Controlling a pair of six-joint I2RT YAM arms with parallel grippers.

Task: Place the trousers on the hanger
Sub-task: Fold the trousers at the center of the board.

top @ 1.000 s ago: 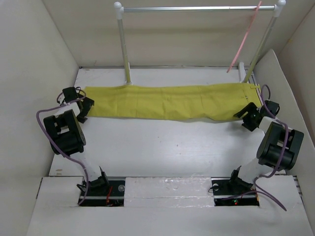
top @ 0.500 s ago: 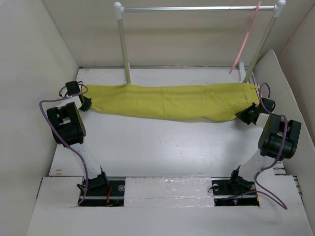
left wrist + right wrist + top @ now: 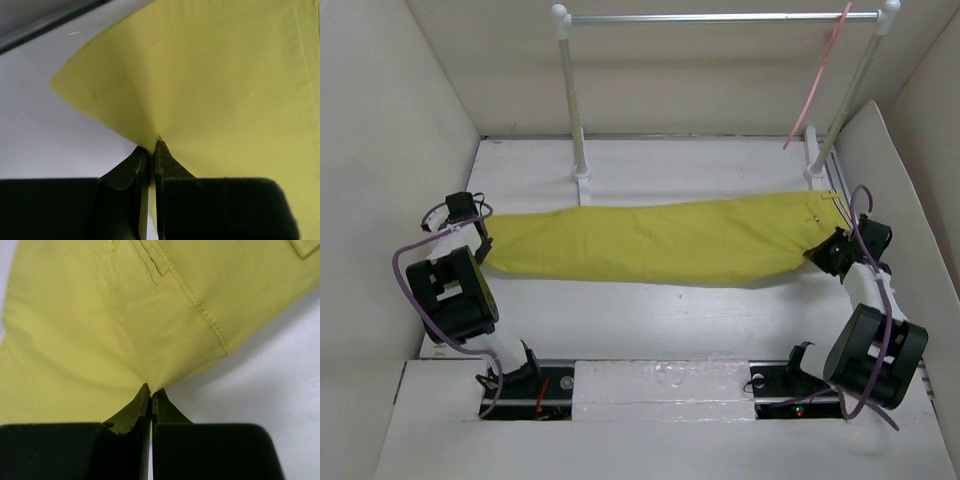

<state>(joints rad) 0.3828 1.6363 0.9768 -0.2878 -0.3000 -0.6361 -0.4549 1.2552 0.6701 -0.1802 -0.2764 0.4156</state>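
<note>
The mustard yellow trousers (image 3: 650, 240) stretch across the table from left to right, folded lengthwise. My left gripper (image 3: 480, 237) is shut on the leg-end edge of the trousers (image 3: 210, 75), the cloth pinched between its fingertips (image 3: 170, 162). At the other end, my right gripper (image 3: 823, 252) is shut on the waist end of the trousers (image 3: 100, 325), near a stitched pocket seam. The pink hanger (image 3: 817, 75) hangs by its hook from the right end of the metal rail, tilted, well above and behind the cloth.
A rack with white posts (image 3: 572, 100) and a metal rail (image 3: 720, 17) stands at the back of the table. White walls close in the left, right and rear. A raised white ledge (image 3: 660, 385) runs along the front by the arm bases.
Both grippers closed on the ends of the trousers, then pulled them toward the front of the table, away from the rack's feet. The arms drew back with them.
</note>
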